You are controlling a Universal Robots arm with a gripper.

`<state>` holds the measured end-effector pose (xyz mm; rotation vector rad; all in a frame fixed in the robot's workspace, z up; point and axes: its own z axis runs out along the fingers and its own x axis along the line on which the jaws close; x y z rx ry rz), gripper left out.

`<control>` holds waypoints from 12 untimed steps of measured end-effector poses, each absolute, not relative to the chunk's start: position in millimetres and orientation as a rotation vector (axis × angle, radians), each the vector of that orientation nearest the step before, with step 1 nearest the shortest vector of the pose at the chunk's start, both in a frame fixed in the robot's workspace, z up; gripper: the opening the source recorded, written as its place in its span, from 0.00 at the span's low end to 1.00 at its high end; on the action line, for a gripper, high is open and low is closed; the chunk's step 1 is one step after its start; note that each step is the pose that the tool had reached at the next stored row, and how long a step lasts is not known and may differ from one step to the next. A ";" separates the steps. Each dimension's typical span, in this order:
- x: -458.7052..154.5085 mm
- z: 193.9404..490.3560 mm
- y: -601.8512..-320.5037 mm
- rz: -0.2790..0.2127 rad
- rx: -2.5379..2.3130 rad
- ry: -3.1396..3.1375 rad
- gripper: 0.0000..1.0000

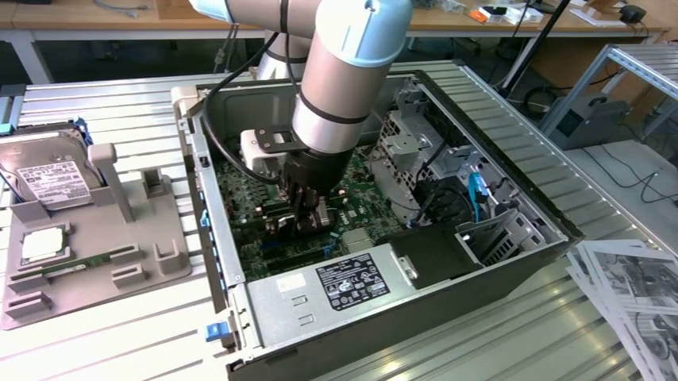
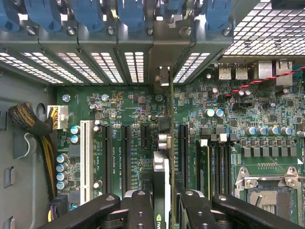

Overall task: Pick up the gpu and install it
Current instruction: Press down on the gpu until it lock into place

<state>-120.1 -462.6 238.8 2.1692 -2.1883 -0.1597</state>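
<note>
In the wrist view, the gripper (image 2: 164, 210) has its black jaws closed narrowly on the gpu (image 2: 163, 157), which is seen edge-on, standing upright between them. The card's thin edge runs away from the jaws over the green motherboard (image 2: 133, 138), in line with the black expansion slots (image 2: 125, 152), and its far end reaches the perforated rear slot covers (image 2: 133, 67) of the case. A white slot (image 2: 86, 160) lies to one side, and the empty processor socket (image 2: 267, 191) lies to the other.

In the exterior view, the gripper (image 1: 307, 210) reaches down into the open computer case (image 1: 509, 262), which lies on its side on the slatted metal table (image 1: 117, 95). The power supply (image 1: 350, 290) sits at the case's near end. To the exterior view's left, a grey fixture tray (image 1: 159, 238) holds a hard drive (image 1: 48, 178) and a processor (image 1: 43, 244). Printed papers (image 1: 630, 294) lie at the exterior view's right.
</note>
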 end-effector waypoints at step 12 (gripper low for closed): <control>-120.1 237.8 -462.1 -0.163 2.171 -2.191 0.27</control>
